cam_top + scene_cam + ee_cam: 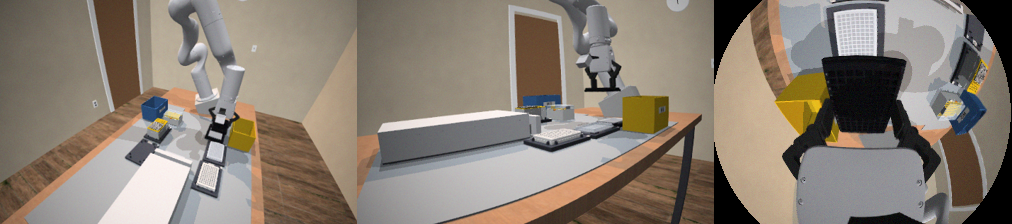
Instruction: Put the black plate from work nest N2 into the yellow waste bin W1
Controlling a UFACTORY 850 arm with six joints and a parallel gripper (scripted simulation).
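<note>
While gripper (602, 85) clamps black plate (862, 90) aloft, yellow bin (644, 113) label seems unreadable

The arm (212, 39) runs off the top edge in the top and exterior views, its upper links unseen. In the wrist view the gripper fingers overlap the sides of the black plate (863, 92), and the plate covers part of the yellow bin (801, 106). The cooler (149, 191) is cut by the near edge. The bin's label (662, 109) is too small to read.
</note>
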